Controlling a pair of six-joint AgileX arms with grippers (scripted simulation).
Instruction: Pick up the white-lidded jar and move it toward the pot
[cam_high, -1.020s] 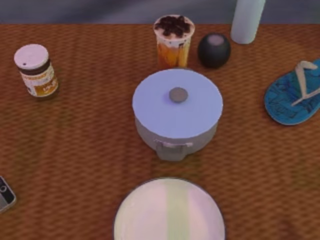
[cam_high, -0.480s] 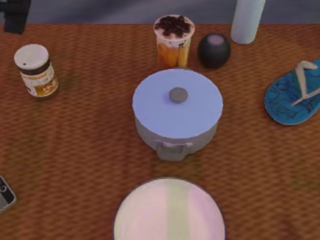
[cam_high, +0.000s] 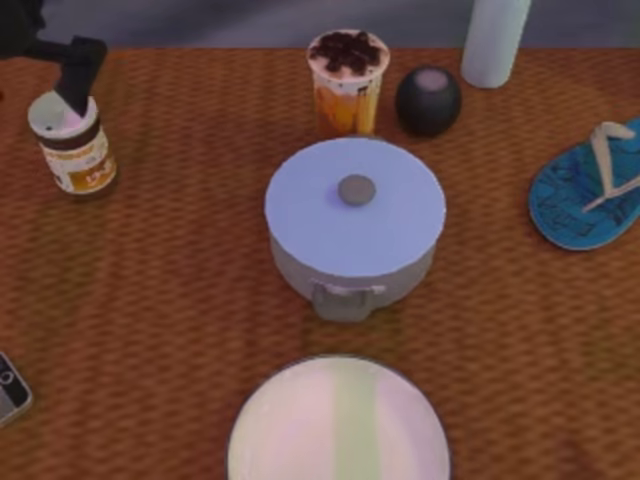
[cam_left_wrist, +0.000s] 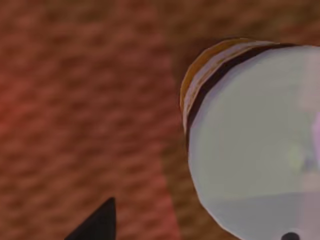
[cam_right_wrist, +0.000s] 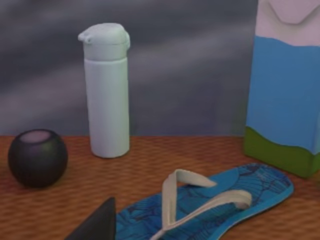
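The white-lidded jar (cam_high: 72, 142) stands upright at the table's far left, with dark contents and an orange-and-white label. My left gripper (cam_high: 45, 85) reaches in from the top-left corner, open. One dark finger (cam_high: 76, 72) lies over the jar's lid, and the jar is not held. The left wrist view shows the lid (cam_left_wrist: 255, 145) close up, off to one side of a dark fingertip (cam_left_wrist: 100, 225). The grey pot (cam_high: 355, 215) with its pale lid and knob sits mid-table. My right gripper is out of the top view; one fingertip (cam_right_wrist: 97, 225) shows above the flip-flop.
Behind the pot stand an orange cup with dark topping (cam_high: 347, 80), a black ball-shaped object (cam_high: 428, 100) and a white bottle (cam_high: 495, 40). A blue flip-flop (cam_high: 590, 185) lies at the right. In front are a pastel-striped plate (cam_high: 338, 420) and a phone (cam_high: 10, 392). A blue carton (cam_right_wrist: 287, 90) shows.
My left gripper has come into the top view from the top-left corner and now hangs over the jar's lid. The jar and the pot have not moved.
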